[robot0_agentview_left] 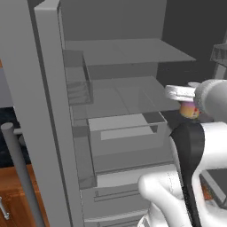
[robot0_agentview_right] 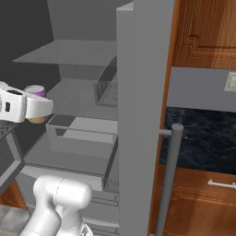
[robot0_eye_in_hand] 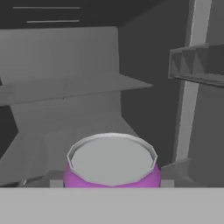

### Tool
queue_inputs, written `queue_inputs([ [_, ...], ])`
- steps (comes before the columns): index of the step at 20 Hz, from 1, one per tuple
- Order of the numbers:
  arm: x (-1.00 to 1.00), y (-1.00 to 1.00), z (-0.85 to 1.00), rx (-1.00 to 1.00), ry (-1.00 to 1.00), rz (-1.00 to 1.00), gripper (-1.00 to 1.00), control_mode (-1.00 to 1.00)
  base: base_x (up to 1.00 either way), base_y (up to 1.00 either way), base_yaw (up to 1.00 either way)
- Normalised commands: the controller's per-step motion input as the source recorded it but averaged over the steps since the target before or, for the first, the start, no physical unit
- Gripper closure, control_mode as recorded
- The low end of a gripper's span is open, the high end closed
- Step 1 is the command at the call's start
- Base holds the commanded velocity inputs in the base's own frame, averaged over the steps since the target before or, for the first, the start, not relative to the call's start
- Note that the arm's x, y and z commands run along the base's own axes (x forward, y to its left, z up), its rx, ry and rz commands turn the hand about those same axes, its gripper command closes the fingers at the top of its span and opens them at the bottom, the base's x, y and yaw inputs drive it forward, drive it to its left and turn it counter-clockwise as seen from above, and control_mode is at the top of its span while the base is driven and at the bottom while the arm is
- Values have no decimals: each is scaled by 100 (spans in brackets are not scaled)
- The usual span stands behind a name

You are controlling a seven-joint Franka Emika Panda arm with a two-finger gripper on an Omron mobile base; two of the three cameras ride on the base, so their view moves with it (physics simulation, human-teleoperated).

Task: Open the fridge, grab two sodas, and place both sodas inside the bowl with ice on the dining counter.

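Hand view puts the purple can (robot0_eye_in_hand: 112, 162) right between the jaws, upright, silver top facing the camera. Gripper (robot0_agentview_left: 189, 108) is clamped on it at the open fridge (robot0_agentview_left: 124, 88), beside the shelves. Bowl lies somewhere behind, I reckon.

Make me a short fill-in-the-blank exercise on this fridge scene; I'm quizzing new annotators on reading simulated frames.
1. The end effector is closed on a can whose upper band is ____ in colour.
2. The fridge doors stand ____.
3. The cabinet beside the right fridge door is made of ____.
4. In the hand view, the can's flat top is ____ in colour.

Missing words: purple; open; wood; silver-grey
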Motion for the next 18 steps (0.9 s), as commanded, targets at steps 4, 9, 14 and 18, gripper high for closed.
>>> queue_inputs([
  [4, -97, 0, -13, 1, 0, 0, 100, -100, 0, 0, 0],
  [9, -64, 2, -6, 0, 0, 0, 100, 100, -14, 3, 0],
  [14, 0, 0, 0, 0, 0, 0, 100, 100, -45, 37, 3],
  [18, 0, 0, 0, 0, 0, 0, 100, 100, -68, 43, -2],
])
